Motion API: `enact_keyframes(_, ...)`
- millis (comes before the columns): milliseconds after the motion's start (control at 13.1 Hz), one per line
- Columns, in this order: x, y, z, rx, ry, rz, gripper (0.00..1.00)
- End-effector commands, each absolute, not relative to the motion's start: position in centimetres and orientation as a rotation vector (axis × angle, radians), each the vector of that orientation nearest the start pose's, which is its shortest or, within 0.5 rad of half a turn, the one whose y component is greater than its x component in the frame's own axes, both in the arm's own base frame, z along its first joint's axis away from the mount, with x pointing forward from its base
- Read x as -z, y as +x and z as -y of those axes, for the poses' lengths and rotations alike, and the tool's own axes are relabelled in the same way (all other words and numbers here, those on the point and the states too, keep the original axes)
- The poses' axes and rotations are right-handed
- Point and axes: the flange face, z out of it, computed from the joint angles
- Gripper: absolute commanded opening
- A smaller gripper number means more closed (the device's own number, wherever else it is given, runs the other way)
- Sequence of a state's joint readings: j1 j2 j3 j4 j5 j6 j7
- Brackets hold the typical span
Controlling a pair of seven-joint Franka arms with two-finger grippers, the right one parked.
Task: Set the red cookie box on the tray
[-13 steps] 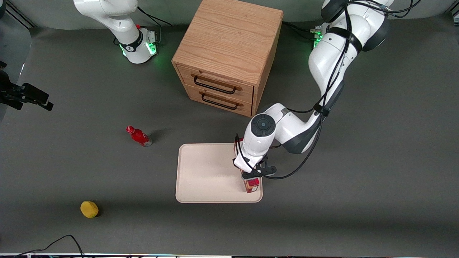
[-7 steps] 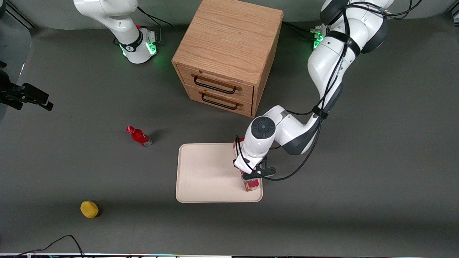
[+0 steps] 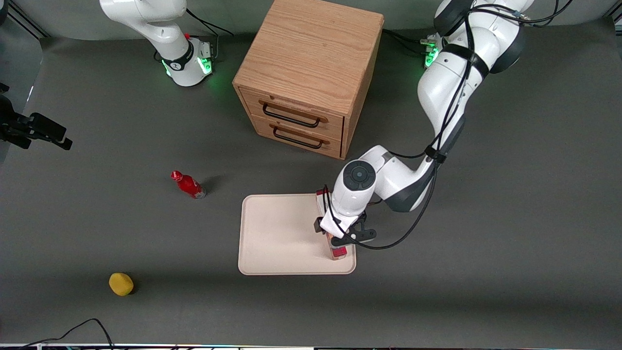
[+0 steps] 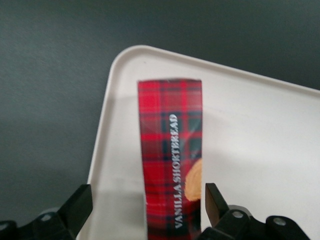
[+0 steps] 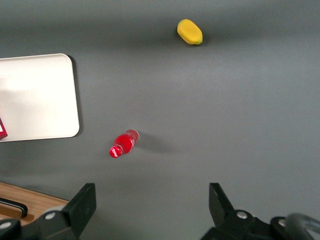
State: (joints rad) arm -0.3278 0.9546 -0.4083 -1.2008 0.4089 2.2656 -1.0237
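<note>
The red cookie box (image 3: 338,252) lies flat on the cream tray (image 3: 277,233), along the tray's edge toward the working arm's end. Its plaid top with cookie pictures (image 4: 170,150) runs lengthwise between my fingers. My gripper (image 3: 334,233) hangs straight above the middle of the box and hides most of it in the front view. In the left wrist view the gripper (image 4: 147,195) is open: one black fingertip (image 4: 80,205) stands well clear of the box over the tray's rim (image 4: 107,130), and the other (image 4: 212,200) is close beside the box.
A small red bottle (image 3: 188,184) lies on the table toward the parked arm's end. A yellow lump (image 3: 121,284) sits nearer the front camera. A wooden two-drawer cabinet (image 3: 306,73) stands farther from the camera than the tray.
My wrist has shifted slightly toward the working arm's end. The box's near end still sits in about the same place near the tray's front rim.
</note>
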Motion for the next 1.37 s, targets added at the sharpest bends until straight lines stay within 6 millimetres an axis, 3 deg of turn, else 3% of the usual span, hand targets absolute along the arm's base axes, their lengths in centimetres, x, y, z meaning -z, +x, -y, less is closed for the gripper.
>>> enact_keyframes(0,-28.1,64.7,42.0,0.171,-3.173,0.343,1.00)
enact_keyframes(229,-35.1,63.2,39.7,0.014,-3.115,0.249,1.00)
enact_keyframes(458,-40.5,60.5,39.2,-0.069,-3.108,0.237,1.00)
enact_keyframes(840,-46.7,56.4,34.0,-0.106,-3.042,0.140,1.00)
enact_keyframes(1069,-49.6,54.3,27.9,-0.171,-3.049,0.045,1.00)
enact_keyframes(1298,-50.2,51.2,20.5,-0.157,-3.021,-0.075,1.00)
